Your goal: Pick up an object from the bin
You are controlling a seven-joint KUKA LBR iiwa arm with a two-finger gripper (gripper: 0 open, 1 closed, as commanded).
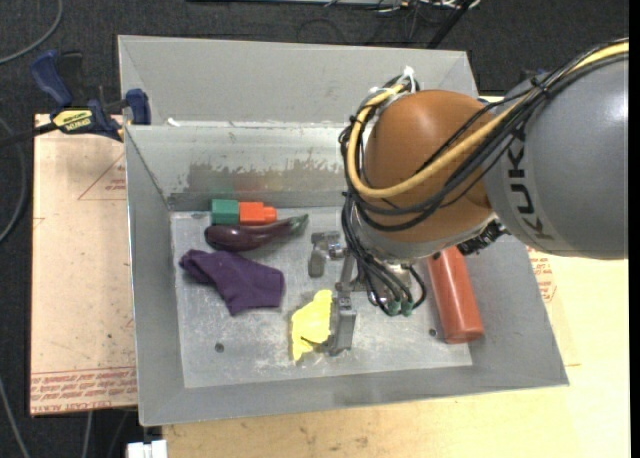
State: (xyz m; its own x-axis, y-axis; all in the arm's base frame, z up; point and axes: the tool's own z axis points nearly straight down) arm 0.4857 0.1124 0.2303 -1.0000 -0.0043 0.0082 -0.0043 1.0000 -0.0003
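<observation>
The pick is not yet made: the arm's jaws stand spread open low over the floor of the grey metal bin (150,266), one tip against the right edge of a crumpled, soft-looking yellow piece (310,326), and nothing is gripped or lifted. Left of the yellow piece lies a limp purple cloth (232,280). Beyond the yellow piece are a glossy, dark purple aubergine-shaped toy (250,235) with a green block (225,210) and an orange block (258,213), and to its right a smooth red cylinder (456,298).
</observation>
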